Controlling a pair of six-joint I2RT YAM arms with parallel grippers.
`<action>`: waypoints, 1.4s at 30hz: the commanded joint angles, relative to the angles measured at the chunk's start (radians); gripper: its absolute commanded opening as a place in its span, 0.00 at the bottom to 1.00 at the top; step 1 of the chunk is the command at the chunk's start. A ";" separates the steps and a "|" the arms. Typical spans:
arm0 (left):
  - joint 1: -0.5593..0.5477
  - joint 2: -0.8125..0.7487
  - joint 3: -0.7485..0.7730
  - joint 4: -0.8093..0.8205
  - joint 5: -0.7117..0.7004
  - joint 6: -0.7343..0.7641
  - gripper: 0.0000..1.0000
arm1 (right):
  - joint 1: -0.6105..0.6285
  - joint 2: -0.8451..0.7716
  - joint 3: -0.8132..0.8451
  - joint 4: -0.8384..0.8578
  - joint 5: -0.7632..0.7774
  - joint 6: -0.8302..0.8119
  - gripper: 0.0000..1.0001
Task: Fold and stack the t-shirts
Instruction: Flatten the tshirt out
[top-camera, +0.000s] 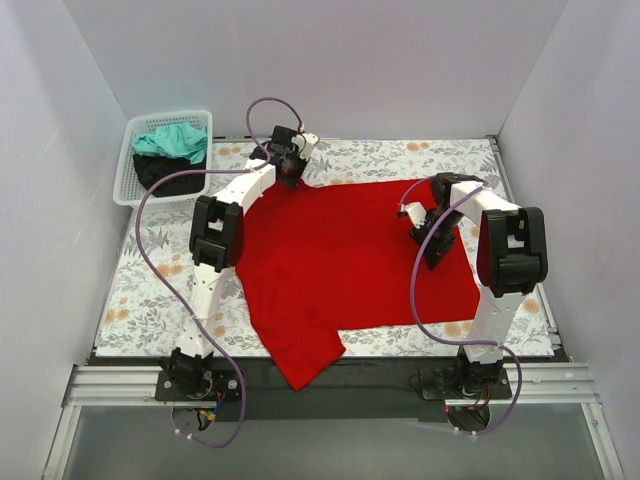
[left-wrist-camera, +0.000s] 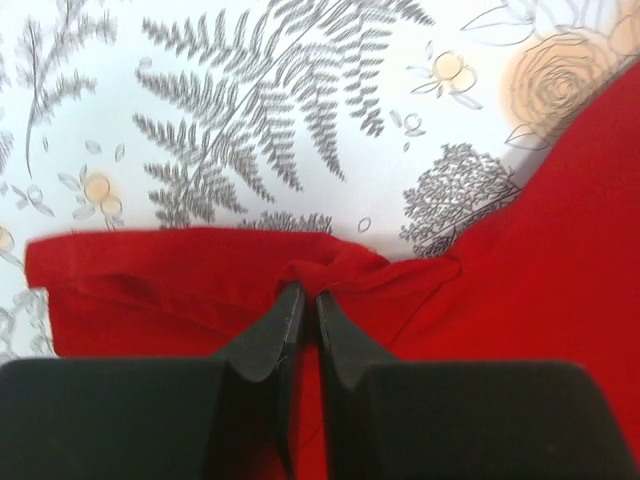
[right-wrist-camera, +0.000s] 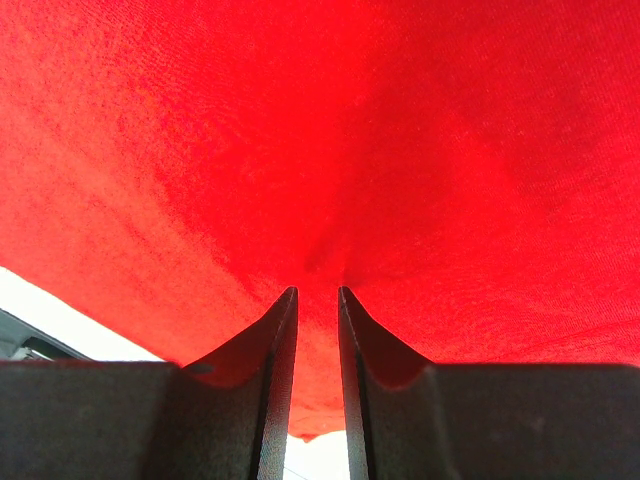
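A bright red t-shirt (top-camera: 340, 250) lies spread over the middle of the table, one sleeve hanging over the near edge. My left gripper (top-camera: 291, 172) is at the shirt's far left corner, shut on a bunched fold of its hem (left-wrist-camera: 330, 268); the left wrist view shows the jaws (left-wrist-camera: 305, 292) pinched on the red cloth. My right gripper (top-camera: 436, 240) is on the shirt's right part, part shut just over flat red cloth (right-wrist-camera: 320, 150), with nothing pinched between the fingertips (right-wrist-camera: 317, 292). A teal t-shirt (top-camera: 172, 140) and a black t-shirt (top-camera: 165, 175) lie crumpled in the basket.
A white lattice basket (top-camera: 125, 180) stands at the far left corner of the table. The table carries a floral cloth (top-camera: 400, 155). Grey walls close in the left, back and right sides. A black rail runs along the near edge (top-camera: 380, 375).
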 joint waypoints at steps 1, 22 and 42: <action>-0.032 -0.018 0.023 0.067 0.012 0.123 0.05 | 0.003 0.005 -0.005 -0.001 -0.007 -0.006 0.29; -0.050 -0.223 -0.413 0.882 -0.024 0.469 0.50 | 0.005 -0.026 0.005 -0.009 -0.025 0.000 0.31; 0.198 -0.518 -0.712 0.080 0.226 -0.171 0.42 | -0.020 0.040 0.147 0.059 0.046 0.000 0.32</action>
